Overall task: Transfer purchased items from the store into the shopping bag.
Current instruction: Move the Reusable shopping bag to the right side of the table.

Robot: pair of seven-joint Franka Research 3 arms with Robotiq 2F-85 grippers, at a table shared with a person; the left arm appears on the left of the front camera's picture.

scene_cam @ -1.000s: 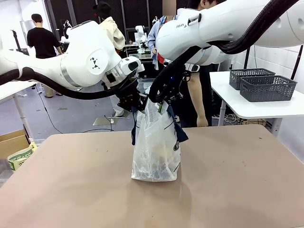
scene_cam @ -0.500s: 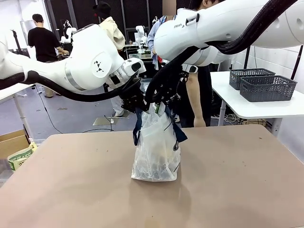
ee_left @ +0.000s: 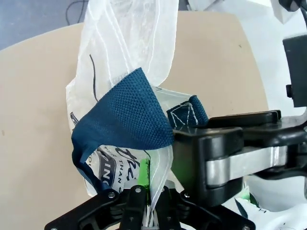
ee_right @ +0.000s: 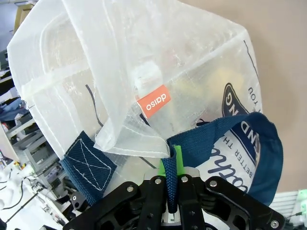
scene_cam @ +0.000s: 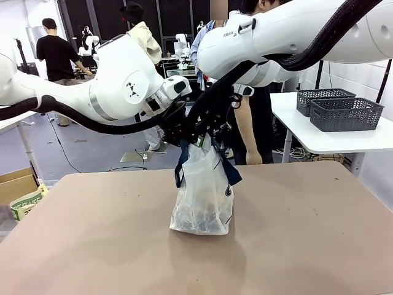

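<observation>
The shopping bag [scene_cam: 202, 193], translucent white with navy print, stands upright mid-table, its top gathered between both grippers. My left gripper [scene_cam: 183, 136] is shut on the bag's thin plastic rim [ee_left: 152, 191], with a navy strap [ee_left: 127, 115] folded just above it. My right gripper [scene_cam: 206, 139] is shut on the other navy strap [ee_right: 171, 167], right beside the left one. The purchased items show only dimly through the wall as a yellowish shape [ee_right: 217, 79] low in the bag. An orange label [ee_right: 154, 101] is sewn inside.
A person [scene_cam: 245, 123] stands just behind the table's far edge. Two dark grey mesh baskets [scene_cam: 345, 114] sit on a white side table [scene_cam: 344, 142] at the back right; I cannot tell which is the store. A cardboard box [scene_cam: 15, 183] is on the floor at left.
Both grippers have drawn closer together above the bag, the left one shifting right. The bag's mouth has been pulled narrower.
</observation>
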